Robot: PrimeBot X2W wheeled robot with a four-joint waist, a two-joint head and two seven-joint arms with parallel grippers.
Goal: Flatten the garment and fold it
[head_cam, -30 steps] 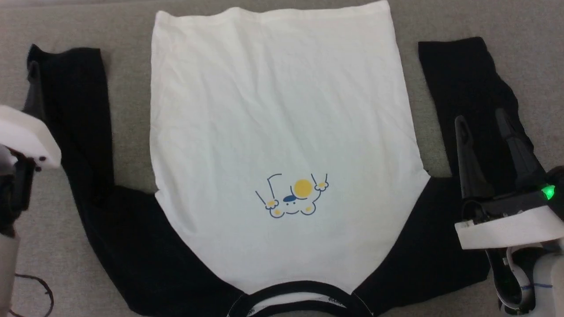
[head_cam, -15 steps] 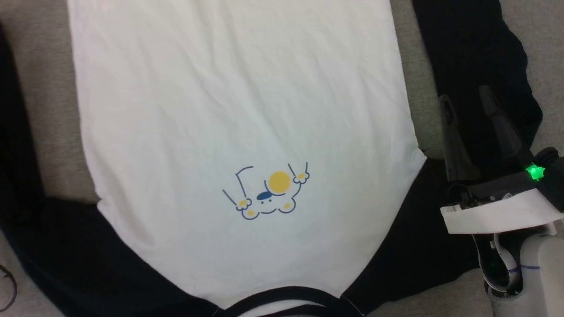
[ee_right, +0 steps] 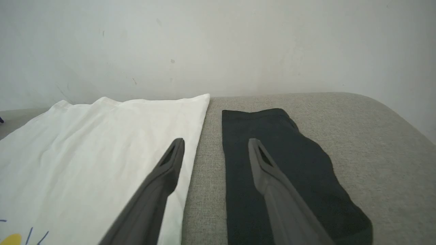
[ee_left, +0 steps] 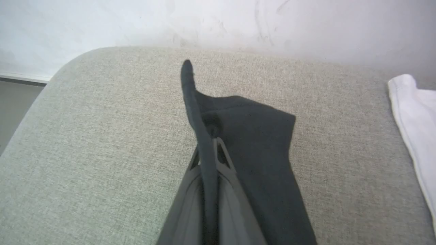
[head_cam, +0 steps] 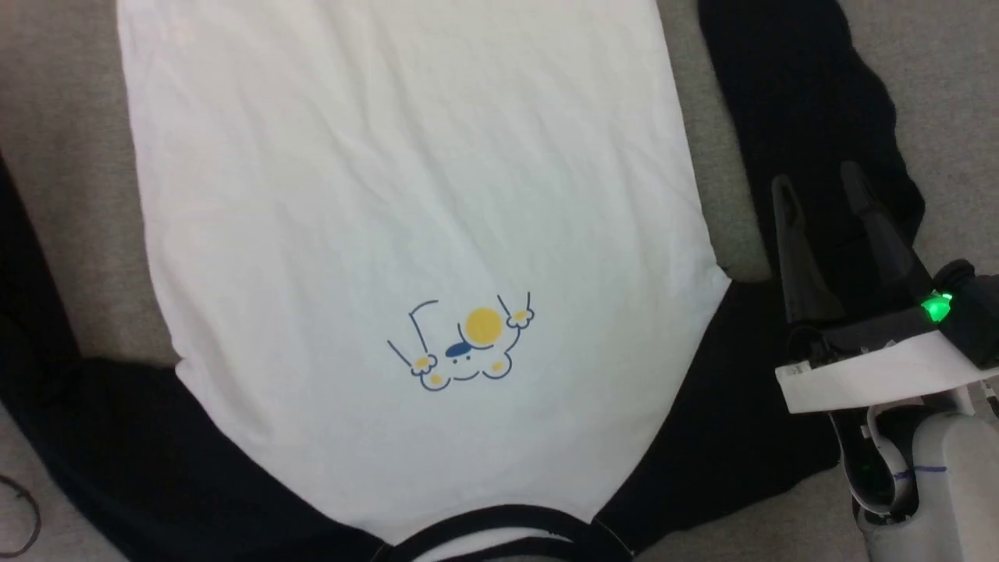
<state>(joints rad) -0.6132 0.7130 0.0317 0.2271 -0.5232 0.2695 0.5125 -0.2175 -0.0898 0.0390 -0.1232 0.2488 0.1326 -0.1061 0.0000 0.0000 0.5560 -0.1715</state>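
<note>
The garment (head_cam: pixel 390 195) lies spread on a grey cushion, white body up, with its yellow-blue chest print (head_cam: pixel 464 343) and black collar (head_cam: pixel 499 519) nearest me. Black sleeves run out to both sides. My right gripper (head_cam: pixel 815 183) hovers open over the right sleeve (head_cam: pixel 780 78). In the right wrist view its fingers (ee_right: pixel 253 149) straddle the strip between the white body (ee_right: pixel 102 143) and the sleeve (ee_right: pixel 293 160). In the left wrist view my left gripper (ee_left: pixel 215 144) is shut on the left sleeve (ee_left: pixel 259 136), and a fold of the sleeve stands up above the tips.
The grey cushion (head_cam: pixel 62 156) ends in a rounded corner (ee_left: pixel 68 64) by a white wall (ee_right: pixel 218 44), with dark floor (ee_left: pixel 13 102) beyond. A thin dark cable loop (head_cam: pixel 23 523) lies at the lower left. The white hem (ee_left: pixel 412 112) lies to the right of the left gripper.
The head camera has shifted closer and to the right, so the left gripper has left its picture. The right gripper keeps about the same place over the right sleeve.
</note>
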